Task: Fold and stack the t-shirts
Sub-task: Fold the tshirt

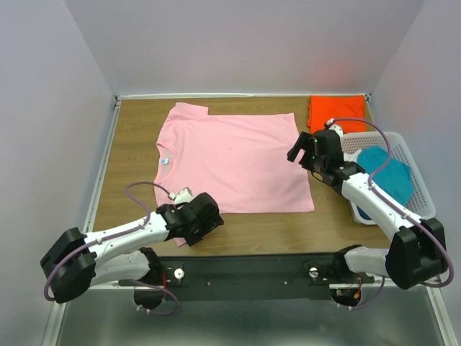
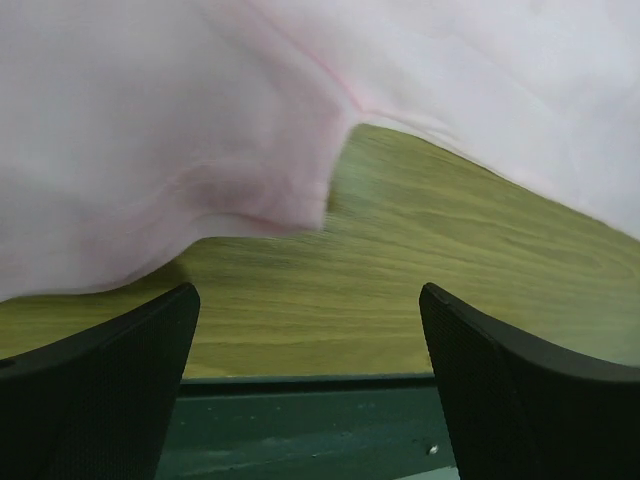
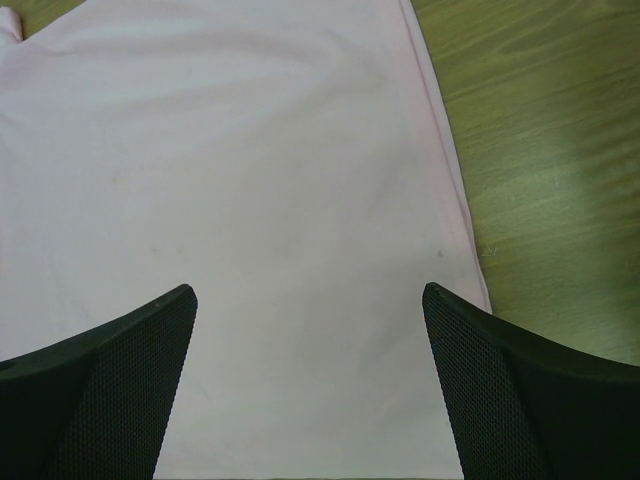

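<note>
A light pink t-shirt (image 1: 238,162) lies spread flat on the wooden table, its neck label to the left. At the back right sits a folded orange t-shirt (image 1: 336,112). A teal t-shirt (image 1: 387,180) lies in the white basket. My left gripper (image 1: 202,222) hovers open at the pink shirt's near-left sleeve. In the left wrist view the pink sleeve (image 2: 200,150) fills the top, and the left gripper (image 2: 308,292) holds nothing. My right gripper (image 1: 302,150) stands open over the shirt's right hem. In the right wrist view the right gripper (image 3: 308,291) is above the pink cloth (image 3: 250,150).
The white lattice basket (image 1: 420,186) stands at the right edge of the table, beside my right arm. Grey walls close in the table on three sides. A black rail (image 1: 245,270) runs along the near edge. Bare wood (image 3: 540,150) shows beside the hem.
</note>
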`<control>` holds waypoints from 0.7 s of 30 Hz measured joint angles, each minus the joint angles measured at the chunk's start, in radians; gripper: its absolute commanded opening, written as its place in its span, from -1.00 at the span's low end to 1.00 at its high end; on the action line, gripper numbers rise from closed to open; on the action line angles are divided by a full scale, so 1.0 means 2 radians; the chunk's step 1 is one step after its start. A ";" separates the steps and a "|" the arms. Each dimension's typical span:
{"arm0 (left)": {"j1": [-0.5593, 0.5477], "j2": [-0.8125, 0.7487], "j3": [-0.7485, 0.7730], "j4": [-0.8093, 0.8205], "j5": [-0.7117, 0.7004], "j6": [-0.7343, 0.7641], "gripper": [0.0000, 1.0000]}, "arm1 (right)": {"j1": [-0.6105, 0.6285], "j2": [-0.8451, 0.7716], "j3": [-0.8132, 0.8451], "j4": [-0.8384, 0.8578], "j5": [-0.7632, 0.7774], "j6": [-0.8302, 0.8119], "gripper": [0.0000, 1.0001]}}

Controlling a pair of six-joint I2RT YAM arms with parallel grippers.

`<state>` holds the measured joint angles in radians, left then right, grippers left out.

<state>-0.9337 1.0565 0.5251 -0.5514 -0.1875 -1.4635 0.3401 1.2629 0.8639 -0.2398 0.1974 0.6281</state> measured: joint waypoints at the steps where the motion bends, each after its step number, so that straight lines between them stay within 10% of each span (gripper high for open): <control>1: 0.000 0.006 0.000 -0.011 -0.001 -0.017 0.97 | 0.000 0.000 0.000 0.000 0.000 0.000 1.00; 10: 0.000 -0.010 -0.008 -0.066 -0.048 -0.139 0.95 | 0.000 0.005 0.000 0.000 0.000 -0.010 1.00; 21: 0.046 -0.035 -0.036 -0.060 -0.121 -0.185 0.05 | 0.000 0.005 0.000 0.000 0.000 -0.018 1.00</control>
<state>-0.8421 0.9859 0.4526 -0.6712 -0.4286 -1.8336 0.3401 1.2720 0.8635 -0.2398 0.1970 0.5922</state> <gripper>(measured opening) 0.636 0.998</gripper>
